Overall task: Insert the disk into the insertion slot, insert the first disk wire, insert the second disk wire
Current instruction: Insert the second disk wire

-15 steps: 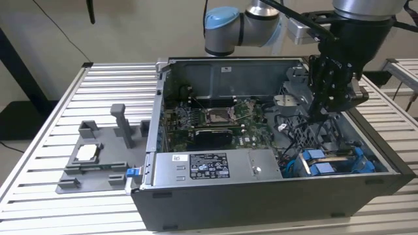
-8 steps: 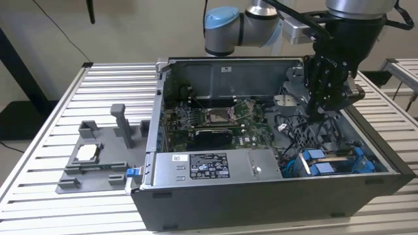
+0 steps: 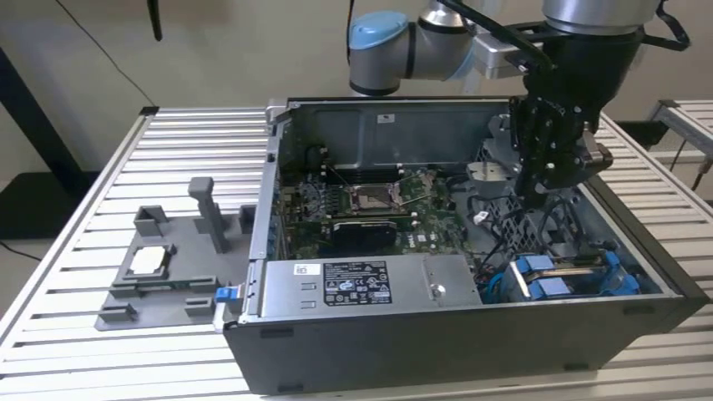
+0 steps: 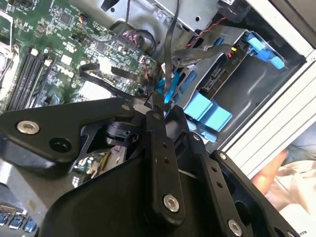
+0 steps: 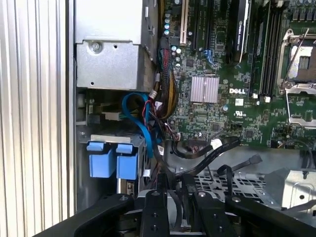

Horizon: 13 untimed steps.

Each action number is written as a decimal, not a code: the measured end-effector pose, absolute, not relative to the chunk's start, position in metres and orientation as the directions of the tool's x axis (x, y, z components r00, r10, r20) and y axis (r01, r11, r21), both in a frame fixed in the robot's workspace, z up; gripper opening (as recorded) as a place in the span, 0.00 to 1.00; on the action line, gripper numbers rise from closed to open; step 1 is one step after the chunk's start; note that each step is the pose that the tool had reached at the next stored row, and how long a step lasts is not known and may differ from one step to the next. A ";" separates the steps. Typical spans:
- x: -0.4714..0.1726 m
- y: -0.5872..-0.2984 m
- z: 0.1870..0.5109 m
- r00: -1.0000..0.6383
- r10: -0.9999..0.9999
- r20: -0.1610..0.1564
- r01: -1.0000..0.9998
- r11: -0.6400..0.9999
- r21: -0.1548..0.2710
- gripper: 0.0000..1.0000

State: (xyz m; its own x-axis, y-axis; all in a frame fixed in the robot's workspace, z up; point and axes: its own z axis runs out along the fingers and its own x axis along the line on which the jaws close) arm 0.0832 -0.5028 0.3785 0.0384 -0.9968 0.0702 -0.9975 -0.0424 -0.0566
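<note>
The disk (image 3: 570, 269) sits in its blue carrier inside the insertion slot (image 3: 630, 291) at the case's near corner, on the exterior view's right. Its blue end tabs (image 4: 208, 111) (image 5: 111, 161) face into the case. My gripper (image 3: 537, 194) hangs inside the case above the drive cage, a short way behind the disk. In the second wrist view the gripper (image 4: 159, 102) has its fingers part open around a thin black disk wire (image 4: 171, 59) that runs off toward the case wall. A blue wire (image 5: 140, 122) and other black wires lie loose between the gripper (image 5: 174, 191) and the disk.
The open computer case lies on a slatted metal table (image 3: 134, 167). It holds the motherboard (image 3: 368, 209) and a grey labelled power-supply box (image 3: 368, 284). A grey fixture (image 3: 167, 267) stands on the exterior view's left. A hand (image 4: 276, 170) shows outside the case.
</note>
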 end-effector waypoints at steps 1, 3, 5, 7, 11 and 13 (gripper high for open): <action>0.082 -0.503 0.378 0.040 -0.997 0.072 -0.997 -0.044 -0.060 0.27; 0.079 -0.503 0.378 0.040 -0.996 0.079 -0.996 -0.046 -0.071 0.27; 0.077 -0.503 0.377 0.041 -0.996 0.085 -0.995 -0.048 -0.084 0.27; 0.074 -0.503 0.377 0.042 -0.995 0.090 -0.994 -0.050 -0.096 0.27; 0.070 -0.503 0.374 0.045 -0.995 0.094 -0.993 -0.055 -0.104 0.27; 0.069 -0.503 0.373 0.046 -0.994 0.097 -0.993 -0.056 -0.104 0.27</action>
